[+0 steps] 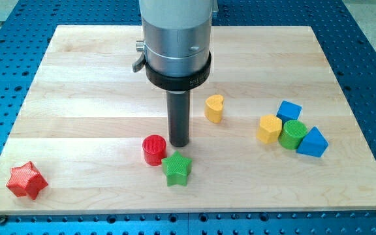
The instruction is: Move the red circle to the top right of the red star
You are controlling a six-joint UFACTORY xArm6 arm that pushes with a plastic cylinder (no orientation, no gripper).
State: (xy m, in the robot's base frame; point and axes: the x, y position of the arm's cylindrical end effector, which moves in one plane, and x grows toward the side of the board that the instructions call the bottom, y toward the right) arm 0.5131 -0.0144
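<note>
The red circle [154, 149] lies on the wooden board [96, 72], left of the middle near the view's bottom. My tip [179, 143] stands just to its right, a small gap away. The green star [177, 169] sits just below my tip, touching or nearly touching the red circle's lower right. The red star [27, 180] lies far off at the board's bottom left corner.
A yellow heart [215, 108] lies right of the rod. At the view's right sit a yellow hexagon-like block [269, 128], a blue cube [289, 111], a green cylinder [294, 134] and a blue triangle [313, 142]. The arm's wide body [177, 39] hangs over the board's top middle.
</note>
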